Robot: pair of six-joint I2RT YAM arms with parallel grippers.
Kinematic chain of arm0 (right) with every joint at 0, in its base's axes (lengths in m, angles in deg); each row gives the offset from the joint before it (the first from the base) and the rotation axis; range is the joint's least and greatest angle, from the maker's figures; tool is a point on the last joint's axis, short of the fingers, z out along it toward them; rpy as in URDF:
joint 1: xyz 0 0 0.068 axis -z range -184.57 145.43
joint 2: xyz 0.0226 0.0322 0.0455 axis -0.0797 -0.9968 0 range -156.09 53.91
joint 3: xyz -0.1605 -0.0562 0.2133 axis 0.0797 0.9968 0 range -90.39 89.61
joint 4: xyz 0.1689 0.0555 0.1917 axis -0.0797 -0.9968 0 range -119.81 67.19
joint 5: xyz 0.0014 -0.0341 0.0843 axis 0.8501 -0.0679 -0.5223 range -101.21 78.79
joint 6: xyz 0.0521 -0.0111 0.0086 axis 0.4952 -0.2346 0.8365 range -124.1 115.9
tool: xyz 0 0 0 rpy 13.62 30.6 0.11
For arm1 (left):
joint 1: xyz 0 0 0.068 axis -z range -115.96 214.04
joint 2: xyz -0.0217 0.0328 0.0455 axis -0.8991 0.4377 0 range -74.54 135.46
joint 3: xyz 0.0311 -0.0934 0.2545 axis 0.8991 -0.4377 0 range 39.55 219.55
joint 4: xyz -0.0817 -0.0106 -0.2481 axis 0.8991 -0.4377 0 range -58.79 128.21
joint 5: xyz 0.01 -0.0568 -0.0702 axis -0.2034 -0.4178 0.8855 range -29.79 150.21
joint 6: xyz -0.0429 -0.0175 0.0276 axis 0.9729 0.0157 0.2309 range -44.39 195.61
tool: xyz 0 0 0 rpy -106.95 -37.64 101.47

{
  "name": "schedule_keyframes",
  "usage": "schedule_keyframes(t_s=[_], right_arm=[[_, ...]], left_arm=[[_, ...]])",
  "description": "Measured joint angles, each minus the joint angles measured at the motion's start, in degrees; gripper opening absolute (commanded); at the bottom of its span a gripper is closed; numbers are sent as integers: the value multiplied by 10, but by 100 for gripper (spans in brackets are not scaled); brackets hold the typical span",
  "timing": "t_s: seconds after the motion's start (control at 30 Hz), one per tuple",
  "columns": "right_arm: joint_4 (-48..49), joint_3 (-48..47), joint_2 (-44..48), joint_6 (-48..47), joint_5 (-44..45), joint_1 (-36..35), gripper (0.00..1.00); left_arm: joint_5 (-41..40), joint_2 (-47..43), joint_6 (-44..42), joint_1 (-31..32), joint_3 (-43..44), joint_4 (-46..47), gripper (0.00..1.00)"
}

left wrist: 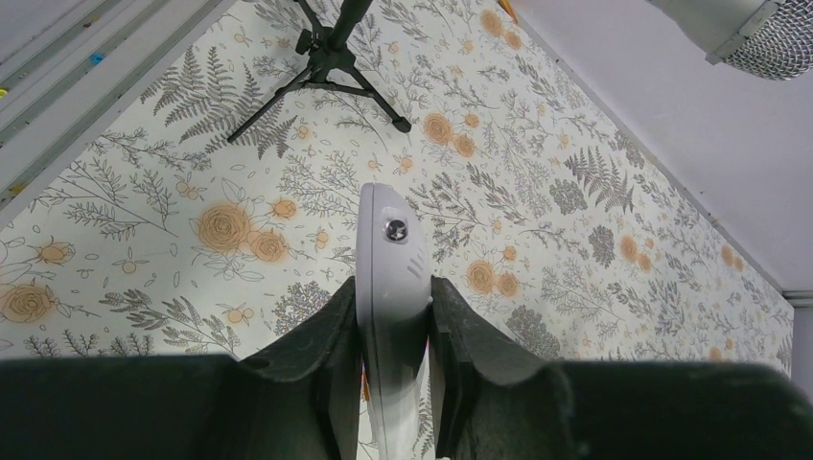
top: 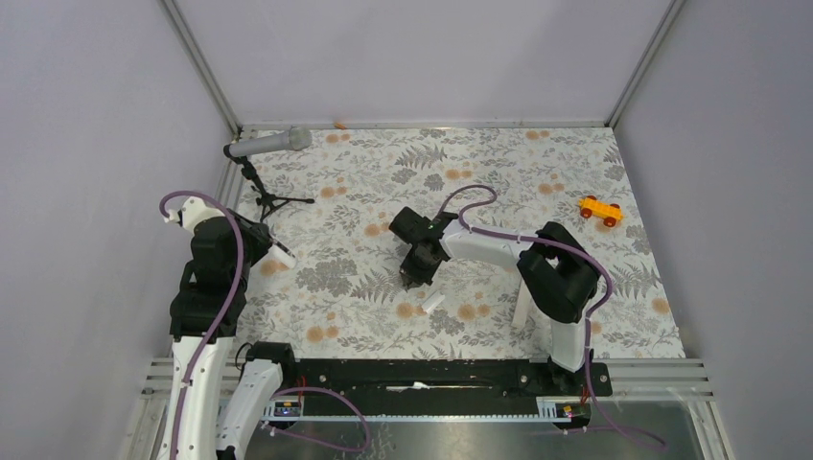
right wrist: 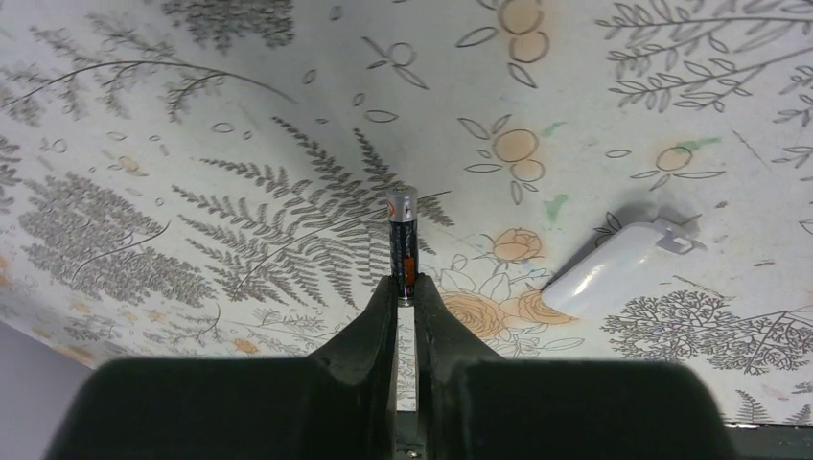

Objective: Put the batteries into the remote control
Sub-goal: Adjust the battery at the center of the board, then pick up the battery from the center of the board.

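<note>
My left gripper (left wrist: 393, 297) is shut on the white remote control (left wrist: 388, 240), held edge-on above the floral mat with a small screw showing near its tip. In the top view this gripper (top: 273, 251) is at the left of the table, with the remote's (top: 283, 255) end sticking out. My right gripper (right wrist: 406, 287) is shut and empty by one battery (right wrist: 403, 240), dark with an orange patch and a silver end, which shows past the fingertips. In the top view the right gripper (top: 419, 273) is near the table's middle. The other battery is not in view.
A thin white flat strip (right wrist: 614, 273) lies on the mat just right of my right gripper, and it also shows in the top view (top: 433, 301). A microphone (top: 268, 144) on a black tripod (top: 273, 199) stands at the back left. An orange toy car (top: 600, 210) sits at the right.
</note>
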Motion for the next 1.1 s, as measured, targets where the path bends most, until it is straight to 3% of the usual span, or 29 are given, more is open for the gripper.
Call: schedule_keyframes(t_s=[0.17, 0.3, 0.5, 0.7, 0.87, 0.97, 1.1], right_arm=[[-1, 15, 0, 42, -2, 0, 31], [4, 4, -7, 40, -5, 1, 41], [61, -11, 1, -81, 0, 2, 51], [124, 9, 81, -417, -53, 7, 52], [73, 13, 101, -812, -156, 7, 51], [26, 14, 78, -967, -168, 7, 49], [36, 50, 64, -1084, -152, -2, 50]], left_arm=[[0, 4, 1, 0, 0, 0, 0], [2, 6, 2, 0, 0, 0, 0], [1, 7, 1, 0, 0, 0, 0], [-1, 8, -4, 0, 0, 1, 0], [-4, 20, -5, 0, 2, 2, 0], [-4, 26, -5, 0, 2, 3, 0], [-3, 32, -5, 0, 3, 2, 0]])
